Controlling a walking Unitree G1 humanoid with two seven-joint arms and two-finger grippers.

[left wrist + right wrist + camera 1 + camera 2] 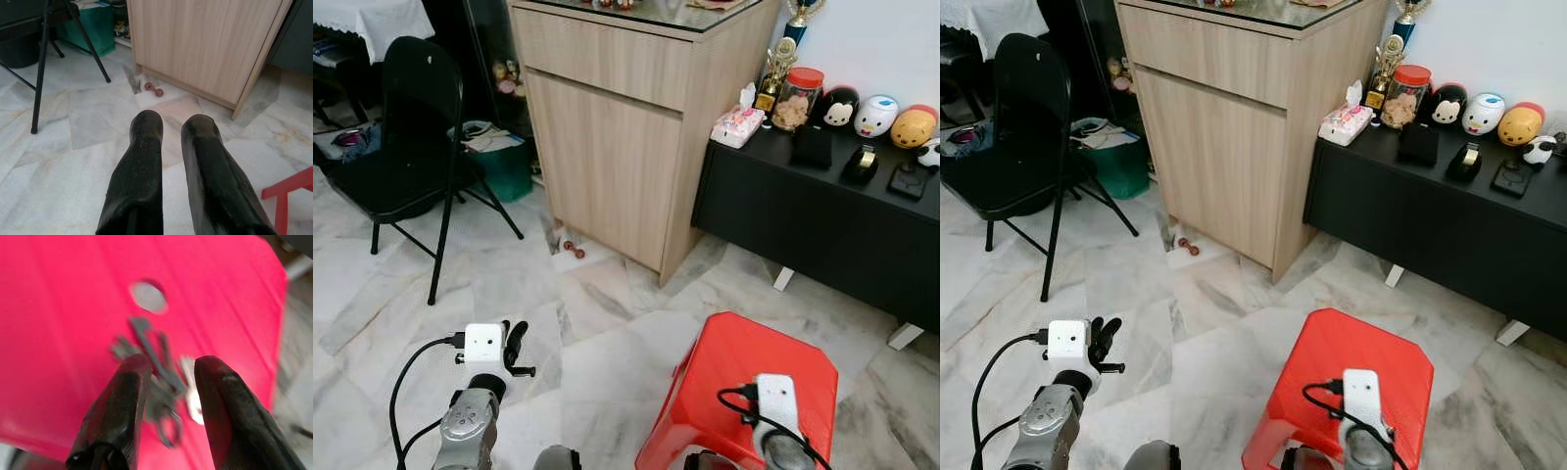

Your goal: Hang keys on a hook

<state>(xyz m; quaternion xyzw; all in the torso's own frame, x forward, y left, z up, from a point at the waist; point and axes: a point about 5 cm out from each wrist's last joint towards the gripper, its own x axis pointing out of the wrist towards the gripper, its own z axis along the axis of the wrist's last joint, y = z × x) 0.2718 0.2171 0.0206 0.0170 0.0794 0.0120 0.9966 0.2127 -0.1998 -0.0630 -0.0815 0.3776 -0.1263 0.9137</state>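
Note:
A bunch of metal keys (161, 377) lies on the seat of a red plastic stool (734, 372), near the seat's round hole (149, 297). My right gripper (171, 364) hangs just over the seat, open, one finger on each side of the keys. The right wrist view is blurred, so I cannot tell whether the fingers touch them. In the head views the stool is at the lower right with my right wrist above it. My left gripper (514, 343) is held low over the marble floor at the lower left, its fingers a narrow gap apart and holding nothing.
A tall wooden cabinet (617, 127) stands ahead. To its right is a low black sideboard (822, 225) carrying figurines, a jar and a trophy. At the left are a black folding chair (411, 127) and a green bin (504, 166). A small reddish object (574, 250) lies by the cabinet's foot.

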